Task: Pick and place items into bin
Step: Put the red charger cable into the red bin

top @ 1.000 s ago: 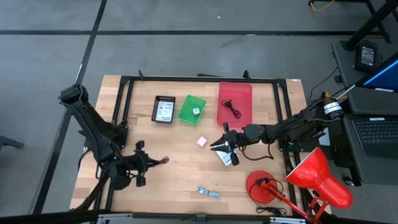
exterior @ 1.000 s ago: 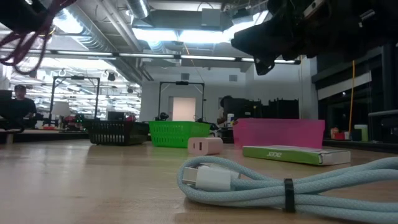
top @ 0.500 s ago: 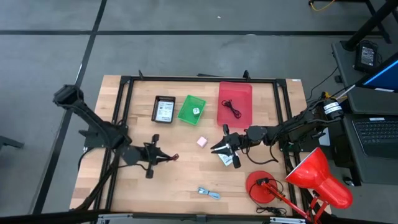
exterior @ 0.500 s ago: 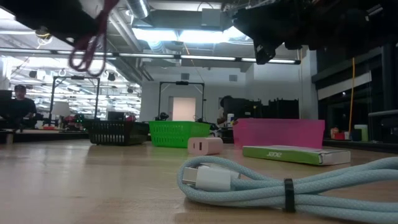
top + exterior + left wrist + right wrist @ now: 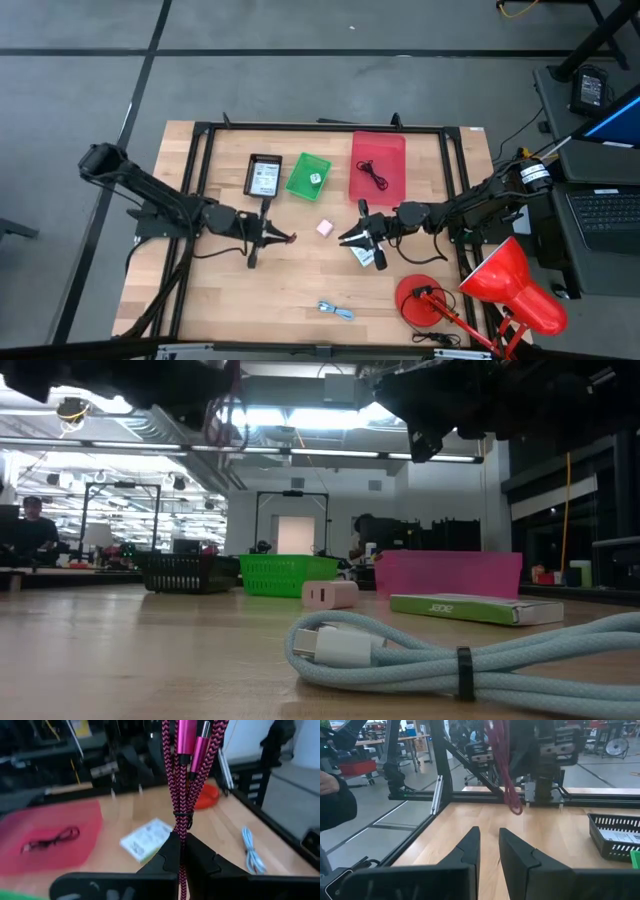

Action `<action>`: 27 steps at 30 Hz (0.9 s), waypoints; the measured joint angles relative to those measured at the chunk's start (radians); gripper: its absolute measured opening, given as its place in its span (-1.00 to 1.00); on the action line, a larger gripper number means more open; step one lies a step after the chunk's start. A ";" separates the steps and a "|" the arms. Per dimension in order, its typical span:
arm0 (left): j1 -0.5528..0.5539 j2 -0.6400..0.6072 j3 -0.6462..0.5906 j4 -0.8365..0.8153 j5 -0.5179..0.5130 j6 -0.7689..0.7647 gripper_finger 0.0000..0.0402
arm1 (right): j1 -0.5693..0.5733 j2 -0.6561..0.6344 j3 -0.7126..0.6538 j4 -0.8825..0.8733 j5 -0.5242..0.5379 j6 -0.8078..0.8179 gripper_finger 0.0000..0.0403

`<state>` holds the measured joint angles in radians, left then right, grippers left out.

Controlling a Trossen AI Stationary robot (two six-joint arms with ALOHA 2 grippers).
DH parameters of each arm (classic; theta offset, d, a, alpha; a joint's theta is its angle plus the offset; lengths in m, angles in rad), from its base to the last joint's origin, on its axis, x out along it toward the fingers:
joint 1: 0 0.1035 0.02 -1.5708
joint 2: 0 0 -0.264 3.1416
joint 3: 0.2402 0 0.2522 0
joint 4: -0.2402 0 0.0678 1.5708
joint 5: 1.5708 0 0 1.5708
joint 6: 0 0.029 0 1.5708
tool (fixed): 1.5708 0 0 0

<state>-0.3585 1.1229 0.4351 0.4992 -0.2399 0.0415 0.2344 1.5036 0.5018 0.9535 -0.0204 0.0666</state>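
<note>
Above the table's left-centre, the left gripper point(image 5: 262, 236) pinches a bundled red cord point(image 5: 182, 780) between closed fingers. The cord's long axis runs upright across the fingertips, its plugs at the top end, its looped end hanging down. The right gripper point(image 5: 352, 238) hovers beside a white packet point(image 5: 366, 254), fingers slightly parted and holding nothing. Between the two grippers lies a pink cube point(image 5: 324, 228). Behind them stand a black bin point(image 5: 265, 176) holding another packet, a green bin point(image 5: 307, 175) with the die, and a red bin point(image 5: 378, 166) with a black cord. A pale blue cable point(image 5: 335, 311) lies near the front edge, and a red lamp point(image 5: 505, 285) sits at the right.
</note>
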 joint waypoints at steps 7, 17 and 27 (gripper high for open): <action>0.077 0.003 0.000 0.029 0.018 0.001 -0.98 | 0.000 0.000 0.011 0.009 0.000 -0.003 -0.74; 0.159 0.035 0.000 0.029 0.033 -0.038 -0.98 | -0.003 0.000 0.037 0.008 0.002 -0.058 -0.74; 0.208 0.074 0.000 0.097 0.125 -0.055 -0.98 | -0.003 0.000 0.078 0.006 0.056 -0.188 -0.74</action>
<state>-0.1510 1.1966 0.4355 0.5958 -0.1149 -0.0132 0.2310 1.5036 0.5798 0.9593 0.0353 -0.1210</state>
